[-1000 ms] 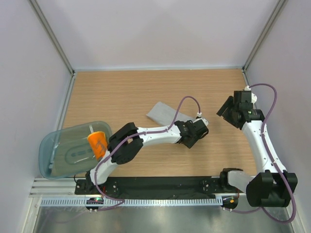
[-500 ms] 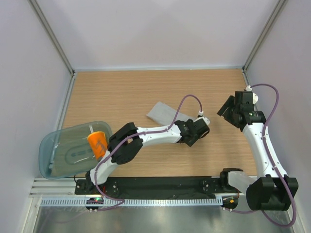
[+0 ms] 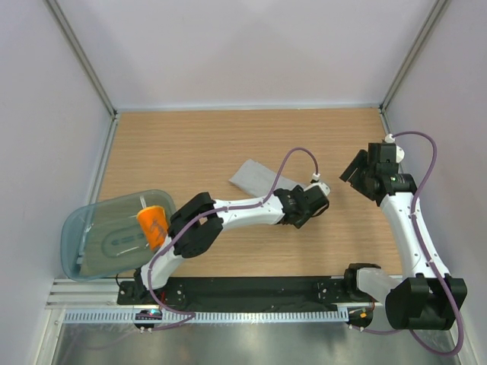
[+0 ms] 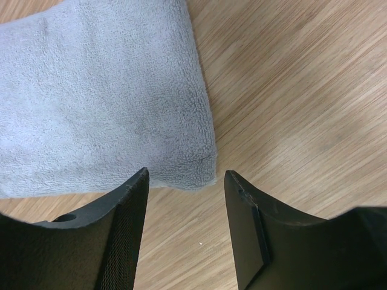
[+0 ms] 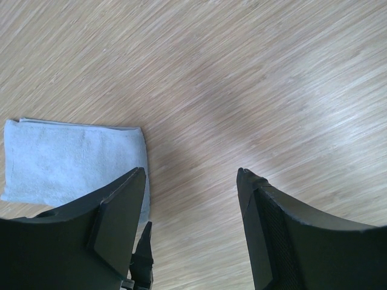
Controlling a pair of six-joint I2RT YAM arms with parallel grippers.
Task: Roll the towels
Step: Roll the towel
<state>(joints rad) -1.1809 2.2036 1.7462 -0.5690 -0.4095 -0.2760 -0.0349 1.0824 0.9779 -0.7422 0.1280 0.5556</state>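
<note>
The light grey towel (image 3: 255, 176) lies folded flat on the wooden table, with my left arm crossing its right end. In the left wrist view its fluffy corner (image 4: 193, 163) sits just beyond the tips of my left gripper (image 4: 186, 175), which is open with only bare wood between its fingers. The small orange towel (image 3: 153, 224) stands rolled inside the teal tub (image 3: 91, 243) at the left. My right gripper (image 3: 354, 169) hovers to the right of the grey towel (image 5: 66, 160). It is open (image 5: 191, 172) over bare wood and holds nothing.
The tub overhangs the table's left edge near the front. White walls close in the table on the left, back and right. Bare wood stretches behind the grey towel and between the two grippers. The arm bases sit on a black rail (image 3: 251, 293) at the front.
My left gripper has risen slightly at the towel's corner. The right arm shifted a little at first and then held still. Both towels stay where they were.
</note>
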